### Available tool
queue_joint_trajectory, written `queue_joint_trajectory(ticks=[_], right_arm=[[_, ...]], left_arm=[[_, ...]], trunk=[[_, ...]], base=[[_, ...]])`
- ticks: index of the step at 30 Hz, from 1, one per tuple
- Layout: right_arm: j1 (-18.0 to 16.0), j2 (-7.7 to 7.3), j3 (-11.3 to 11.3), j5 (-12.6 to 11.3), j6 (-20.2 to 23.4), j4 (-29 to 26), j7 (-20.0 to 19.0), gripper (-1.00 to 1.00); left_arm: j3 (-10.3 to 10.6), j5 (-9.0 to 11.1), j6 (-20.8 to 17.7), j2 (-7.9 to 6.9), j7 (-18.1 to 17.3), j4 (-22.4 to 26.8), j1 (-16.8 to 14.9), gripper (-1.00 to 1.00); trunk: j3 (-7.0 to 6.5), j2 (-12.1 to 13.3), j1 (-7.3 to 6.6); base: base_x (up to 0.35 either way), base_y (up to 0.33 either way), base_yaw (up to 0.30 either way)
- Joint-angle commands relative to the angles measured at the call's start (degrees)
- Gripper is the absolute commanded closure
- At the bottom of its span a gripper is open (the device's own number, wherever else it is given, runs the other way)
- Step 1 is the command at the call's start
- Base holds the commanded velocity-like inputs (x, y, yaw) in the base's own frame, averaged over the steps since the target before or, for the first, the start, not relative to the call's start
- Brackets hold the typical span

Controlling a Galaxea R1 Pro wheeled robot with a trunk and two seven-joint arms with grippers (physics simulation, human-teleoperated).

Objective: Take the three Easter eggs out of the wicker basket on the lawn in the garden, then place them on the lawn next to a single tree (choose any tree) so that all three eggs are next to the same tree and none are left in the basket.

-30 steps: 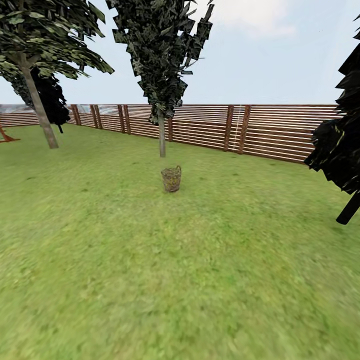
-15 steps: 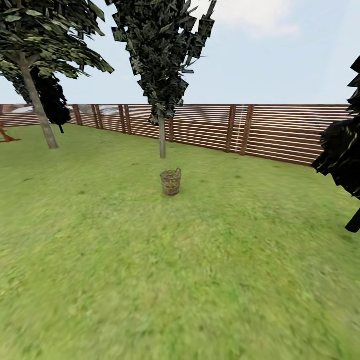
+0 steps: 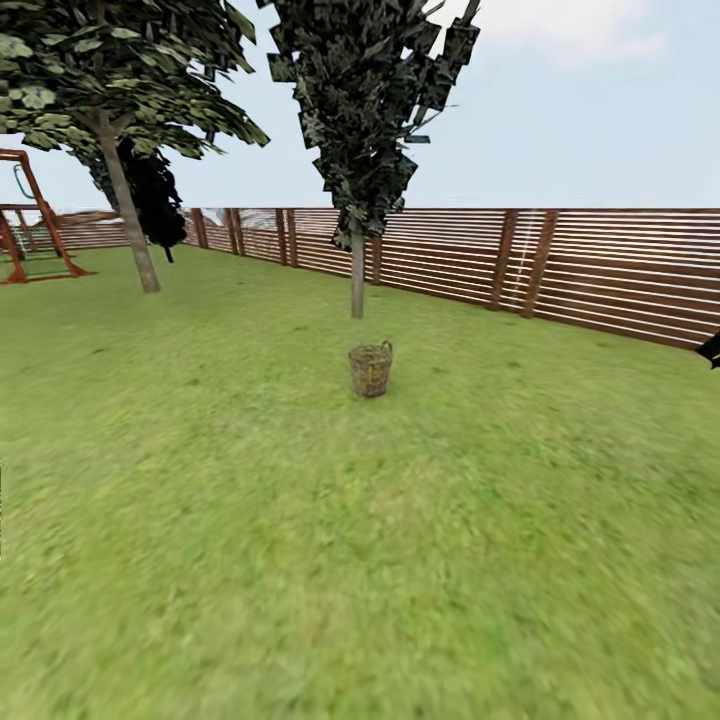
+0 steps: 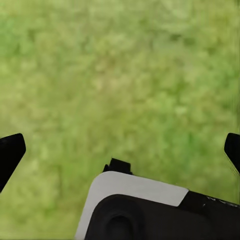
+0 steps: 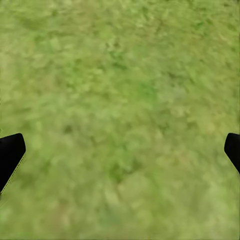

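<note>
The wicker basket (image 3: 370, 370) stands upright on the lawn (image 3: 300, 560) some way ahead, near the middle of the head view. Its weave is too small to tell eggs inside; the Easter eggs are hidden. The tree with the thick grey-brown trunk (image 3: 130, 225) rises at the far left, well behind the basket. In the left wrist view my left gripper (image 4: 121, 150) hangs open over bare grass, its dark fingertips (image 4: 10, 152) wide apart. My right gripper (image 5: 120, 150) is likewise open above grass, holding nothing.
A slim-trunked tree with dark foliage (image 3: 357, 270) stands just behind the basket. A brown slat fence (image 3: 560, 265) closes the back. A wooden playset (image 3: 30, 235) is at the far left. A dark bush tip (image 3: 710, 348) pokes in at the right edge.
The whole head view has swung left: basket, trees and fence sit further right in the picture, the playset has come into view and the dark bush has almost left it.
</note>
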State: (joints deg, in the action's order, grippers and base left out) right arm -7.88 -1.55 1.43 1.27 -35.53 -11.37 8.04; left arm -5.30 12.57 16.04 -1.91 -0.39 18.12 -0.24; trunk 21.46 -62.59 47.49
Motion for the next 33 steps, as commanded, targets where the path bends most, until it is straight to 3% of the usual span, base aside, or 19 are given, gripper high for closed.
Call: queue_joint_trajectory(ticks=[1, 33], right_arm=[[0.0, -0.02, 0.2, 0.1, -0.1, 0.0, 0.3, -1.00], [0.0, -0.12, 0.3, 0.2, -0.3, 0.0, 0.3, -1.00]], left_arm=[[0.0, 0.3, 0.2, 0.01, 0.0, 0.0, 0.0, -1.00], [0.1, 0.3, -0.1, 0.49, 0.0, -0.1, 0.0, -1.00]], trunk=[[0.09, 0.0, 0.04], [-0.20, 0.0, 0.04]], base=[[0.333, -0.015, 0.099], [0.333, -0.001, -0.001]])
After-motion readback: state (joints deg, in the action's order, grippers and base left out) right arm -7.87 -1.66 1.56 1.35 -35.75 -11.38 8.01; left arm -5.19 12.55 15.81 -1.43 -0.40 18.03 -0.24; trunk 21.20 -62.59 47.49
